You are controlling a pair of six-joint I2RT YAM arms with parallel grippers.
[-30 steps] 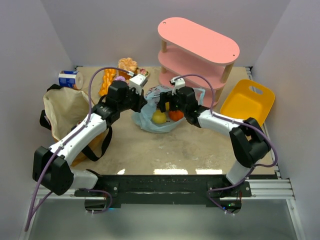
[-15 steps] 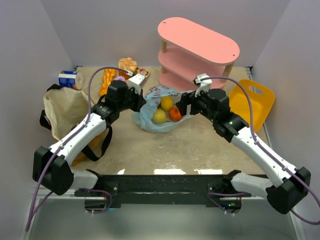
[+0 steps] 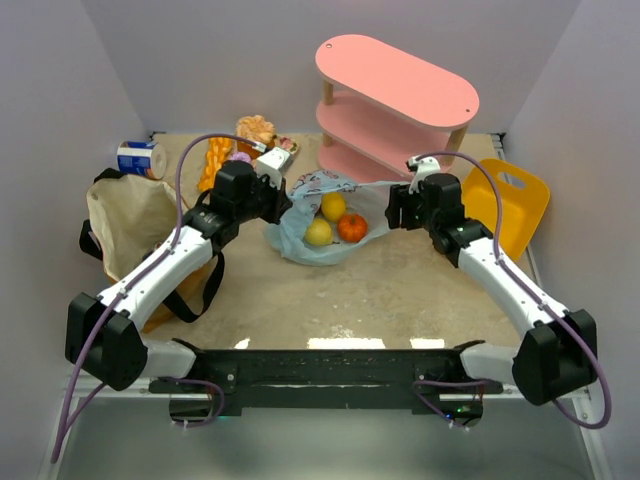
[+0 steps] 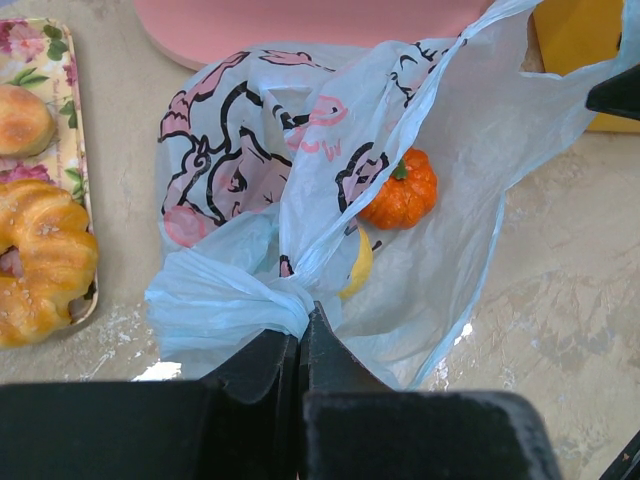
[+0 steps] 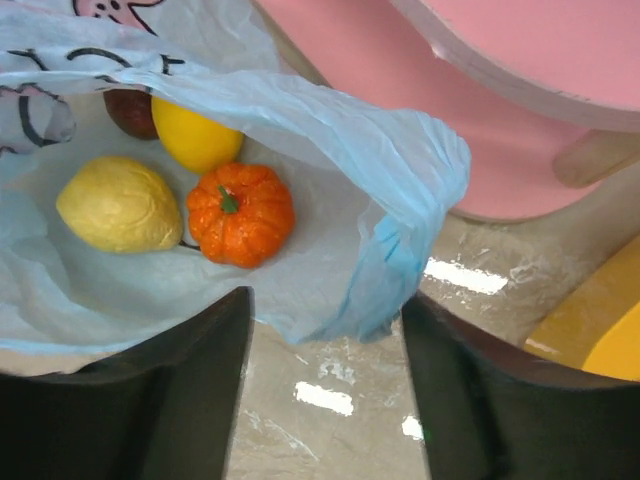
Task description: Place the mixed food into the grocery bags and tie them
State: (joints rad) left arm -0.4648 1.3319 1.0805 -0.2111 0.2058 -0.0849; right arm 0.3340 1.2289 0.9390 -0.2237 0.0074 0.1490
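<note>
Bags: two. One blue plastic bag (image 3: 287, 238), one tan tote (image 3: 135, 225).
Inside blue plastic bag, four pieces: one small orange pumpkin (image 5: 240, 213), one lemon-shaped yellow fruit (image 5: 118, 204), one rounder yellow fruit (image 5: 197, 138), one dark fruit (image 5: 128, 112), half hidden.
Floral tray (image 4: 40, 45): one, carrying one glazed doughnut (image 4: 40, 260), one bun (image 4: 22, 118).
Pink shelf (image 3: 395, 80): one.
Yellow basket (image 3: 495, 205): one.
Blue-and-white can (image 3: 138, 158): one.

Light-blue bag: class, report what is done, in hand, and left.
Done: pumpkin and yellow fruits lie in the light-blue bag. In hand: left hand pinches its bunched plastic; right hand is open. Left: tying it, bagging the doughnut and bun.
</note>
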